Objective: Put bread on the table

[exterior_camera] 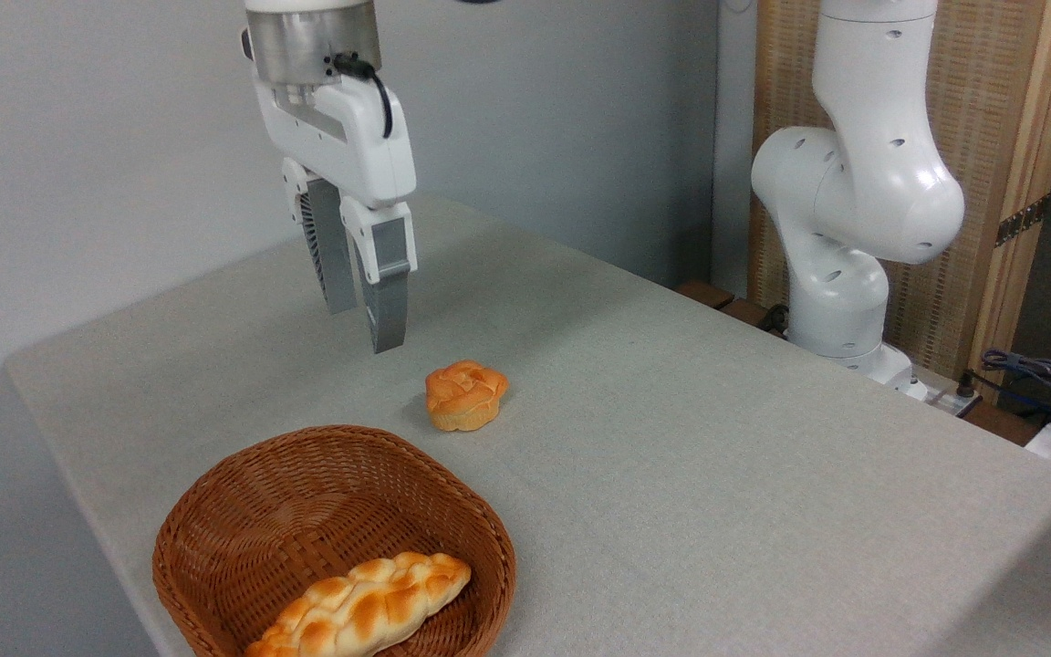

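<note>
The table [671, 474] was the biggest thing there. It had a soft grey cloth all over it and went from the back wall down to the front. The robot arm [854, 201] stood at the far right side, white and tall.

Next in size came the basket [215, 511], brown and woven, sitting near the front left. Inside it lay a long loaf [366, 604] with twisty bumps, pale in some spots and brown in others.

The gripper [363, 319] hung up in the air, above the table and off to the left of the bread. Its two grey fingers [388, 306] pointed down with a wide gap between them, and nothing was held in that gap.

The bread [464, 394] was the smallest thing. It was a little round orange bun with a swirly top. It sat right side up on the cloth, just past the basket's far edge, and nothing touched it.

So the job looked done. The bun was on the table and the gripper had let go. Nothing seemed left but for the arm to rest.
</note>
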Controlling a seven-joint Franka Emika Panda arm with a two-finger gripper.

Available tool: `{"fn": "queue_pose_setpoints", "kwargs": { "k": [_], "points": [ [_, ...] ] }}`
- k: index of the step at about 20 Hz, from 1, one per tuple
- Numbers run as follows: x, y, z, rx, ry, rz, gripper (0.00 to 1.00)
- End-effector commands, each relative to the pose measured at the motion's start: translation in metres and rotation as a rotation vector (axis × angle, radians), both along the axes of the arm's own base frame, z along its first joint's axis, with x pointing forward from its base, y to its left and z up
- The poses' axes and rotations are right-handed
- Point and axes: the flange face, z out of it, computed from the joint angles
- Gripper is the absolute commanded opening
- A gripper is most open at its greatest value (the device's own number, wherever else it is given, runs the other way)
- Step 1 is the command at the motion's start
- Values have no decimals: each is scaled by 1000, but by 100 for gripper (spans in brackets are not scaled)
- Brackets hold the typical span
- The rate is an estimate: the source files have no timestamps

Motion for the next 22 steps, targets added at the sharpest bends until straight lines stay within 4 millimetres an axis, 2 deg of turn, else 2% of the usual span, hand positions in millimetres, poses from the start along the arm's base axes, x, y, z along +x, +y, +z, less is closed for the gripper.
{"fn": "queue_pose_setpoints", "kwargs": {
  "k": [1, 4, 6, 12, 16, 22],
  "points": [
    [11, 19, 17, 2, 56, 63, 100],
    [13, 35, 30, -23, 80, 90, 100],
    [15, 46, 30, -46, 82, 116, 100],
    [15, 54, 30, -38, 82, 120, 100],
    [13, 42, 29, -36, 87, 98, 100],
    [14, 41, 28, -37, 88, 98, 100]
  ]
}}
